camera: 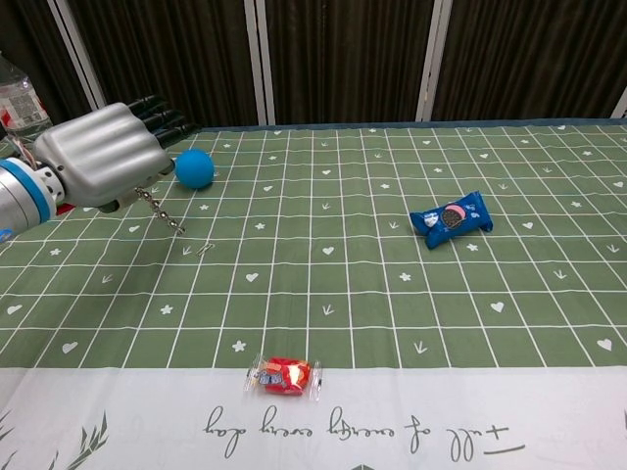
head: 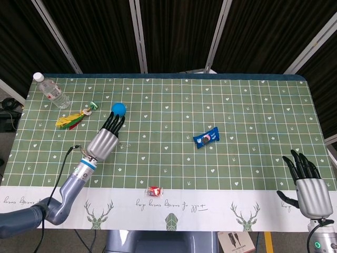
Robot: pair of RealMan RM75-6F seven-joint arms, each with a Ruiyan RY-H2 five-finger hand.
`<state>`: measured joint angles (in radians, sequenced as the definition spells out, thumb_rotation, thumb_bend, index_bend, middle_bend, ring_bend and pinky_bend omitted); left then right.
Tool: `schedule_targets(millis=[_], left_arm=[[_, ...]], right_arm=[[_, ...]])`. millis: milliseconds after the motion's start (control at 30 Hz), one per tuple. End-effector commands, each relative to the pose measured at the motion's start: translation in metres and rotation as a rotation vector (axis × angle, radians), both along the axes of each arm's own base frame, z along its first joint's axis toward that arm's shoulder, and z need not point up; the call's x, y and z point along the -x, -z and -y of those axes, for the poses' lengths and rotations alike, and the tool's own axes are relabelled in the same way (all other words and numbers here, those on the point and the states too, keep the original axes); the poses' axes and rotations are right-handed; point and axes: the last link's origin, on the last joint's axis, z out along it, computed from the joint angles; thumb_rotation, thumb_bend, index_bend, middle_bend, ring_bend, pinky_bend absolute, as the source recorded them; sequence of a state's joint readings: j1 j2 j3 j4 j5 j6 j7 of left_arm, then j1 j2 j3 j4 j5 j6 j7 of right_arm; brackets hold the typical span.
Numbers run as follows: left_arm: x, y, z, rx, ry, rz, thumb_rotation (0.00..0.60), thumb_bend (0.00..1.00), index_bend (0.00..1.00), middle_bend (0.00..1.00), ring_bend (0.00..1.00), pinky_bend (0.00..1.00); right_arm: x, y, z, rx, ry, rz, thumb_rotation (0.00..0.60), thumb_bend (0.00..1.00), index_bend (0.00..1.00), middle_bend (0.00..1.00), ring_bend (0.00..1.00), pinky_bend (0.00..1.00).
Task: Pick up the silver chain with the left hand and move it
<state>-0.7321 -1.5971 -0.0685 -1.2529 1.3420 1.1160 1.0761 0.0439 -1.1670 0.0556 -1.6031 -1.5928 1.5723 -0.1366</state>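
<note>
The silver chain (camera: 162,212) dangles from under my left hand (camera: 103,155), which holds its upper end; the lower end hangs just above the green cloth. In the head view the left hand (head: 105,138) hovers over the table's left part, below a blue ball (head: 119,109), fingers pointing away from me. The chain is too thin to make out there. My right hand (head: 308,184) rests at the table's front right corner, fingers spread and holding nothing. It does not show in the chest view.
The blue ball (camera: 194,167) lies just right of the left hand. A small metal bit (camera: 204,250) lies on the cloth below the chain. A blue snack packet (camera: 451,217), a red candy (camera: 284,375), a water bottle (head: 51,91) and a yellow-green toy (head: 71,120) lie around.
</note>
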Motion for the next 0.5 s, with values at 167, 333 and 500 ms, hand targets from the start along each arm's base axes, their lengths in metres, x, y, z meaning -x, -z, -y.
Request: schedule_targets(millis=[167,333,500], left_arm=[[-0.003,0.007,-0.003,0.007,-0.003,0.0,0.6,0.46,0.62,0.0,0.0,0.0],[-0.003,0.012,-0.004,0.011,-0.011,0.003,0.6,0.46,0.62,0.0,0.0,0.0],[-0.005,0.015,-0.006,0.01,-0.016,0.017,0.6,0.46,0.63,0.0,0.0,0.0]], right_arm=[[0.0,-0.001,0.001,0.0,0.002,0.004,0.6,0.06,0.13,0.0,0.0,0.16],[0.001,-0.001,0.001,-0.001,0.004,0.008,0.6,0.06,0.13,0.0,0.0,0.16],[0.0,-0.001,0.001,-0.004,0.005,0.014,0.6,0.06,0.13,0.0,0.0,0.16]])
